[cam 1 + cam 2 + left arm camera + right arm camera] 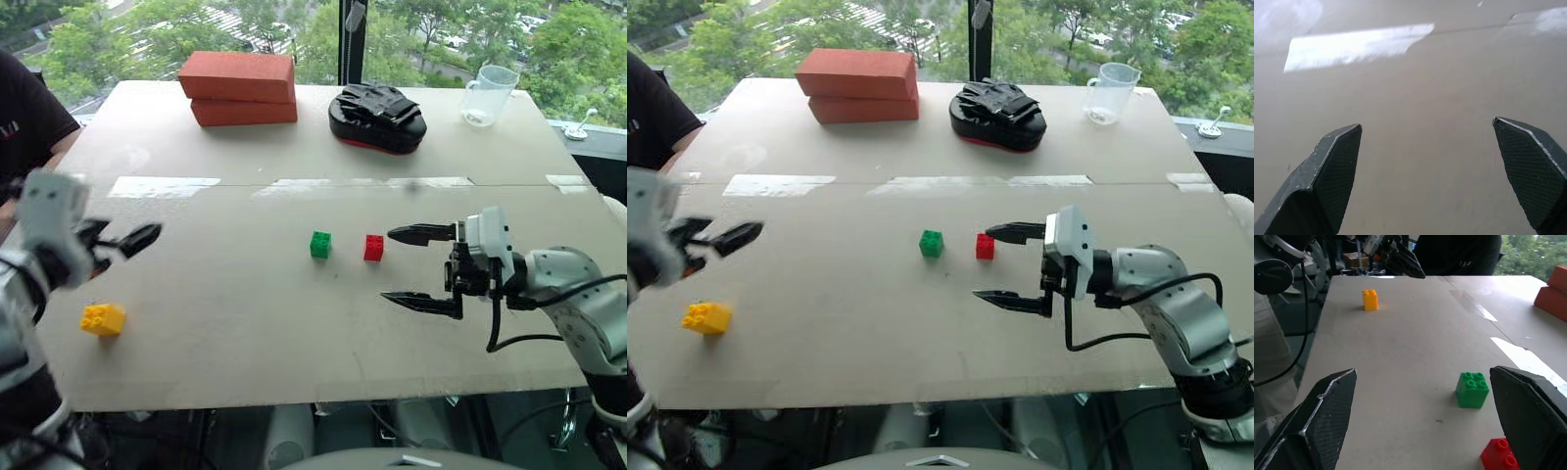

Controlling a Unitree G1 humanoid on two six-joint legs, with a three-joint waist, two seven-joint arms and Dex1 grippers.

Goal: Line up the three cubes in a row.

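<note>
Three cubes lie on the pale table (pixel 245 362). The green cube (pixel 320 245) and the red cube (pixel 373 248) sit side by side near the middle, a small gap between them. Far off near the left front edge rests the yellow cube (pixel 103 319). My right gripper (pixel 387 264) hovers open just right of the red cube, fingers pointing left, nothing between them. In the right wrist view the green cube (pixel 1472 389) and the red cube (pixel 1500 455) lie ahead of its fingers. My left gripper (pixel 135 245) is open and empty, above and behind the yellow cube.
Two large reddish-orange bricks (pixel 238 88) are stacked at the back left. A black padded mitt (pixel 377 117) and a clear plastic jug (pixel 487 95) stand at the back. A person in a black sleeve (pixel 24 117) is at the table's left side.
</note>
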